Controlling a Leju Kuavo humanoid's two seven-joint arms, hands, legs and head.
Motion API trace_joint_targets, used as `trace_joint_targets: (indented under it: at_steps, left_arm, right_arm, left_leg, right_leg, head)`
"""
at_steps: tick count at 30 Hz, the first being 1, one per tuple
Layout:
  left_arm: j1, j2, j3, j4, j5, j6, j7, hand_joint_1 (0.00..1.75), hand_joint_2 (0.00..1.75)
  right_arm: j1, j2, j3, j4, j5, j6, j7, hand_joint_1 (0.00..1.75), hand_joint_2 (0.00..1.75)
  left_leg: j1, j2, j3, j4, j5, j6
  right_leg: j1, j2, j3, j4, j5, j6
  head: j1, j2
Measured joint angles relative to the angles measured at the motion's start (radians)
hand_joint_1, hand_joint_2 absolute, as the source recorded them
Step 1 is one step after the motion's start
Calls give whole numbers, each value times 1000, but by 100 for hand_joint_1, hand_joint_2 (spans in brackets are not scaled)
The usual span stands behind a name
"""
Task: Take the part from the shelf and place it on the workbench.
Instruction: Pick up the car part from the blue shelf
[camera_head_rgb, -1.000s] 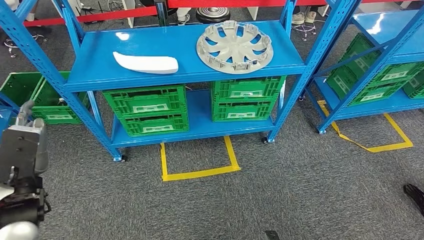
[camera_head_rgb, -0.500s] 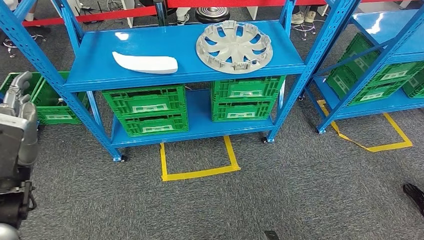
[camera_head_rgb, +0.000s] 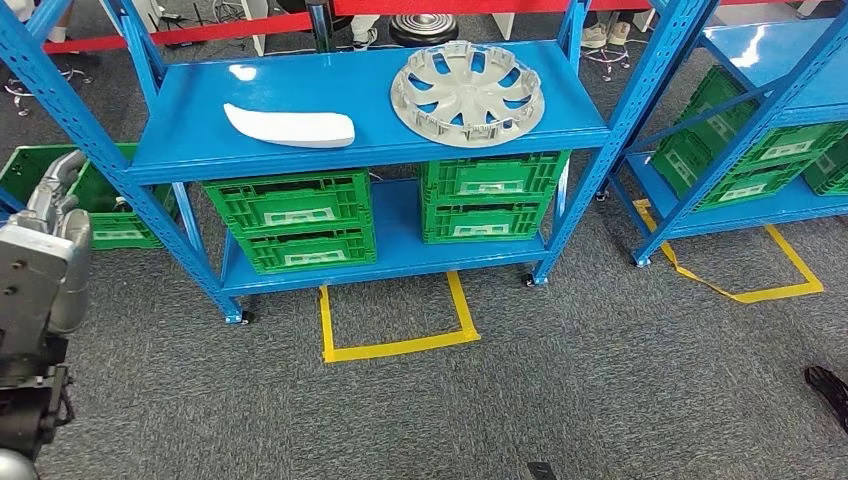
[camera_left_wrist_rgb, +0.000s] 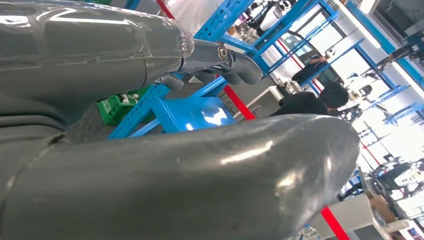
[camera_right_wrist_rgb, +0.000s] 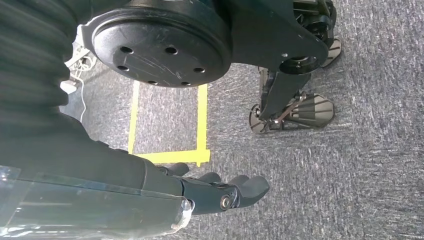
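A white curved part (camera_head_rgb: 290, 126) lies on the top board of the blue shelf (camera_head_rgb: 190, 140), left of the middle. A silver wheel cover (camera_head_rgb: 468, 92) lies flat on the same board to its right. My left hand (camera_head_rgb: 55, 195) is raised at the picture's left edge, outside the shelf's left post and below the board, well short of the white part. In the left wrist view its fingers (camera_left_wrist_rgb: 235, 65) stretch out with nothing in them. My right hand (camera_right_wrist_rgb: 225, 192) hangs over the grey carpet, its fingers apart and holding nothing.
Green crates (camera_head_rgb: 292, 218) (camera_head_rgb: 492, 198) stand in two stacks on the shelf's lower board. Another green crate (camera_head_rgb: 100, 205) sits on the floor behind my left hand. A second blue rack (camera_head_rgb: 760, 110) stands to the right. A yellow tape square (camera_head_rgb: 398, 318) marks the carpet before the shelf.
My left arm has lifted, bringing the hand up beside the shelf's left post, then shifted slightly toward the shelf. The parts on the shelf have not moved.
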Motion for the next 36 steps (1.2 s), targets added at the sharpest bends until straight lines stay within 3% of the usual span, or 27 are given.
trace_joint_targets:
  at_steps: [24,31,33,36]
  left_arm:
    - [0,6,-9,-8,14,-3,-6,0,0]
    - [-1,8,-10,-11,14,-2,-7,0,0]
    - [-1,8,-10,-15,14,-1,-7,0,0]
    - [-1,8,-11,-18,14,0,-8,0,0]
  right_arm:
    - [0,-5,21,1,-5,-1,3,0,175]
    - [-1,-5,27,1,-11,-1,3,0,175]
    - [-2,-6,27,1,-11,-1,3,0,175]
    - [-3,-7,27,1,-12,-1,3,0,175]
  left_leg:
    - [-5,1,0,1,-1,1]
    - [-8,1,2,-4,0,14]
    - [-3,4,6,-13,4,21]
    - [-2,9,9,-15,2,26]
  right_leg:
    - [-4,1,-1,-1,1,2]
    - [-10,2,0,-6,1,17]
    - [-9,-4,-20,40,-25,21]
    - [-9,-13,-126,233,-102,22]
  head:
    - [-1,0]
    - [-3,0]
    - [2,0]
    - [14,0]
